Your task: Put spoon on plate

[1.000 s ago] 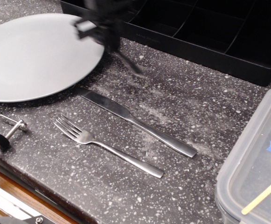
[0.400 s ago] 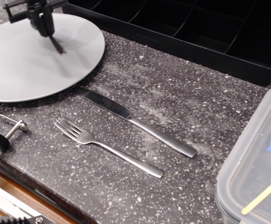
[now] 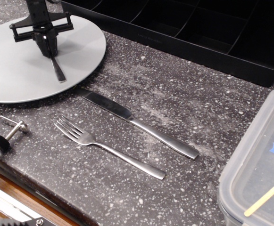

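Observation:
The large round light-grey plate (image 3: 14,75) lies at the top left of the counter. My gripper (image 3: 47,49) hangs low over the plate's middle, its dark fingers close together and shut on the spoon (image 3: 58,71). Only the spoon's thin silver handle shows. It slopes down and to the right from the fingers, with its tip at or just above the plate's surface. The spoon's bowl is hidden between the fingers.
A knife (image 3: 137,123) and a four-tined fork (image 3: 103,147) lie side by side on the speckled dark counter, right of and below the plate. A black compartmented tray (image 3: 198,33) runs along the back. A clear plastic container (image 3: 257,165) stands at the right edge. Metal fittings (image 3: 9,129) sit at the bottom left.
My gripper carried the spoon from the counter by the plate's right rim leftwards over the plate, then dropped lower onto its middle. Knife and fork have not moved.

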